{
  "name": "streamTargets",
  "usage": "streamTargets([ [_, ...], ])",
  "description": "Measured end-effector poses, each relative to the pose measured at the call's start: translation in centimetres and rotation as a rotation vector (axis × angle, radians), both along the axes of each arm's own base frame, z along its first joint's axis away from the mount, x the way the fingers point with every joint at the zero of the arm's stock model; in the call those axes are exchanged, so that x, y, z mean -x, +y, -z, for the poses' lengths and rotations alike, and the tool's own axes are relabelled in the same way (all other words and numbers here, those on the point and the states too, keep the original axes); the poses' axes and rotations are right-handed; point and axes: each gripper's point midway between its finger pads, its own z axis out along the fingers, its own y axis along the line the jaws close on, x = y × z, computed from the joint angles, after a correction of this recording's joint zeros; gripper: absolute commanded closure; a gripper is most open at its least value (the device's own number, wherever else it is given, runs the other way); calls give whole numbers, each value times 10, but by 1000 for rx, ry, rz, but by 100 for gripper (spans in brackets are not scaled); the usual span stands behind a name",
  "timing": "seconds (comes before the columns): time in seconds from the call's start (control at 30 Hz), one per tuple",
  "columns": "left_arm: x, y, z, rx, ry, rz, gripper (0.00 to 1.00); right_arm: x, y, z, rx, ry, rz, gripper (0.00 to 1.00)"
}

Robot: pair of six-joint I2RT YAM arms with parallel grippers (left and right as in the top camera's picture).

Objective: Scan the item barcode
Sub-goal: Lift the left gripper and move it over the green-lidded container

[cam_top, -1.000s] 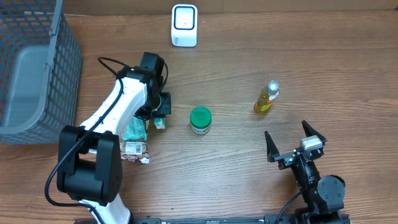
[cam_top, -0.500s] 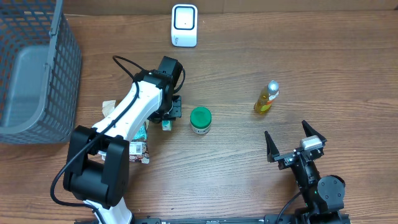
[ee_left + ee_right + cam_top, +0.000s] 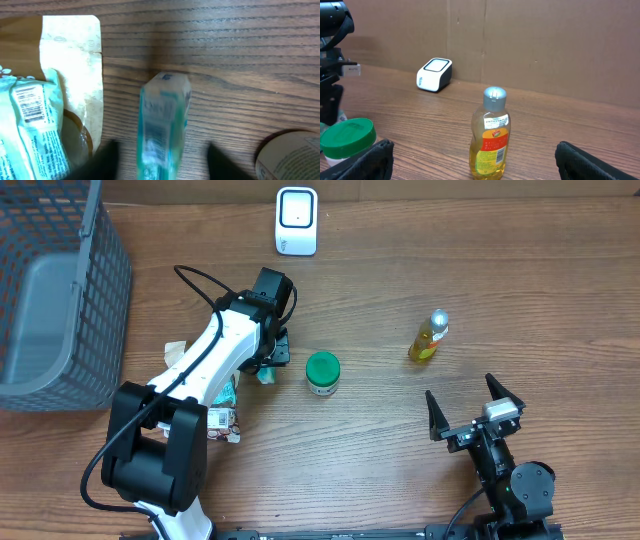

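Beside the green-lidded jar, the teal carton sits on the surface between the left gripper's parted fingers, unclamped, likely awaiting a better hold. Scanner well apart. Right gripper idle, wide.

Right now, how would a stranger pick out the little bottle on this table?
Start at the white scanner by the table's far edge, then look toward the near right side. The bottle stands upright alone there: clear, yellow liquid, silver cap, unlike the squat green-lidded jar to its left.
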Motion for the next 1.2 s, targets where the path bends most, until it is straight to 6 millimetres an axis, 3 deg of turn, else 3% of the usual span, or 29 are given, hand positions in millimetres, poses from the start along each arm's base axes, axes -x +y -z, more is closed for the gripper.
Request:
streamTargets([
  [0.07,0,1,0,-6,0,3,11,0,0,0,0,0,0,0],
  [0.27,5,5,-7,-30,34,3,14,0,0,0,0,0,0,0],
  [0.37,-5,1,-31,-27,21,8,14,0,0,0,0,0,0,0],
  [0.57,-32,-20,-102,32,-80,106,10,0,0,0,1,0,0,0],
  [0.67,-30,-44,-114,100,-82,251,10,0,0,0,1,0,0,0],
  [0.87,-5,-80,-105,161,-22,500,8,0,0,0,0,0,0,0],
  [1.2,32,-115,-46,149,46,706,3,0,0,0,0,0,0,0],
])
